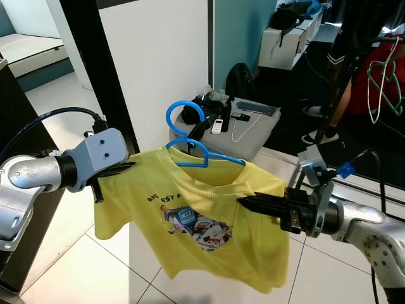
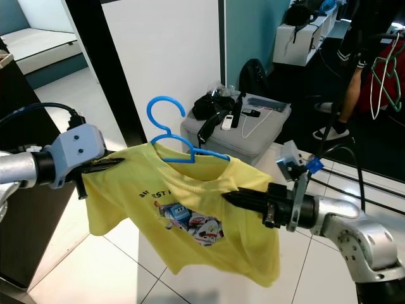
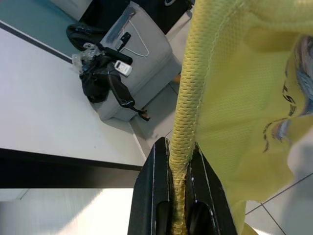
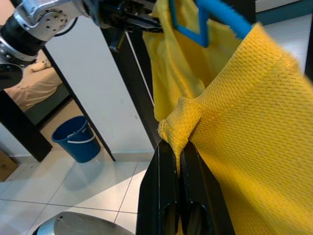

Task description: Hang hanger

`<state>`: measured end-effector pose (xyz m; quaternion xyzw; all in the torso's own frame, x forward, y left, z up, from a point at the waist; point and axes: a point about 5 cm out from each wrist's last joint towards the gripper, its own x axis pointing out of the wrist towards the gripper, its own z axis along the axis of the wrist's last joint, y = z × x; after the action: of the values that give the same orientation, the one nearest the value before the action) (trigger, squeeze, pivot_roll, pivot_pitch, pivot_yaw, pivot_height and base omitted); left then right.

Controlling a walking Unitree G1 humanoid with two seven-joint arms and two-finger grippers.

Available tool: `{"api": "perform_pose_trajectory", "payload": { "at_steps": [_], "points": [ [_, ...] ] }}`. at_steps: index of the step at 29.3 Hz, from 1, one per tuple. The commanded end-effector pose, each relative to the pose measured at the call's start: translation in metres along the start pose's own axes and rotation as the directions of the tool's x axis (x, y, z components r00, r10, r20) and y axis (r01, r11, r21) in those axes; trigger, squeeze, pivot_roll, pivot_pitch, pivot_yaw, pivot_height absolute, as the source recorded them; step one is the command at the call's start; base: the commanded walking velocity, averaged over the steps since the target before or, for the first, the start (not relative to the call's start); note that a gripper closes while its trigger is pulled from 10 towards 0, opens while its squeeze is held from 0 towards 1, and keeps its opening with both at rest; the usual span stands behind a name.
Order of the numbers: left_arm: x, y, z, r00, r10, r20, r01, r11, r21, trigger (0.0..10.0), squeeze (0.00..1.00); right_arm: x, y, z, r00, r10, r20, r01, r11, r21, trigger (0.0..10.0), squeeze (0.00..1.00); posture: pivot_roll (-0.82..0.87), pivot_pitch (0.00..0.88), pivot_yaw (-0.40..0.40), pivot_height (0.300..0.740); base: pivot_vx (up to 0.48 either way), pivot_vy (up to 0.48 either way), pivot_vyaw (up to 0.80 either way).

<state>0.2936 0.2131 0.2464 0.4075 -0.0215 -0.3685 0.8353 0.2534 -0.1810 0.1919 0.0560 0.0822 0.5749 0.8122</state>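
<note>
White floor tiles below, your left pincer [image 1: 130,168] and right pincer [image 1: 243,202] each clamp the yellow shirt [image 1: 209,221], spreading it so the blue hanger [image 1: 190,142] stays seated.

Home: tiled floor [image 1: 76,266], bed [image 1: 28,47]

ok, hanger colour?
Blue hanger, inside the yellow T-shirt's collar; clearest in the left eye view.

You had a grey case [image 1: 253,130] with a black bag and a white cable on top far ahead, and a blue bucket [image 4: 78,139] stood on the tiled floor [image 1: 82,266].
</note>
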Motion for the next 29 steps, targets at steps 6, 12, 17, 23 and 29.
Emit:
{"api": "perform_pose_trajectory", "payload": {
  "at_steps": [6,12,17,23,29],
  "points": [
    [0.013,-0.005,0.004,0.999,0.026,0.035,-0.025,0.999,-0.038,10.0,0.00,0.020,0.019,-0.005,0.994,0.109,0.009,-0.109,0.994,0.011,0.0,0.00,-0.06,0.000,0.053,0.740,0.000,0.000,0.00],
    [0.019,-0.012,0.006,0.999,0.009,0.049,-0.006,0.998,-0.057,10.0,0.00,0.025,0.024,-0.006,0.990,0.138,0.018,-0.138,0.990,0.016,0.0,0.00,-0.07,0.000,0.052,0.740,0.000,0.000,0.00],
    [0.022,-0.021,0.003,0.999,0.000,0.051,0.005,0.996,-0.089,10.0,0.00,0.021,0.018,-0.004,0.997,0.077,0.019,-0.077,0.997,-0.005,10.0,0.00,-0.07,0.000,0.053,0.740,0.000,0.000,0.00],
    [0.024,-0.031,-0.008,0.999,0.015,0.031,-0.011,0.990,-0.143,10.0,0.00,0.009,-0.005,-0.002,0.992,-0.111,0.052,0.113,0.993,-0.039,10.0,0.11,-0.07,0.000,0.053,0.740,0.000,0.000,0.00],
    [0.006,-0.078,-0.038,0.996,-0.080,0.036,0.086,0.972,-0.219,10.0,0.00,-0.028,-0.028,0.005,0.939,-0.337,0.062,0.341,0.938,-0.065,10.0,1.00,-0.09,0.000,0.063,0.740,0.000,0.000,0.00]
  ]
}}
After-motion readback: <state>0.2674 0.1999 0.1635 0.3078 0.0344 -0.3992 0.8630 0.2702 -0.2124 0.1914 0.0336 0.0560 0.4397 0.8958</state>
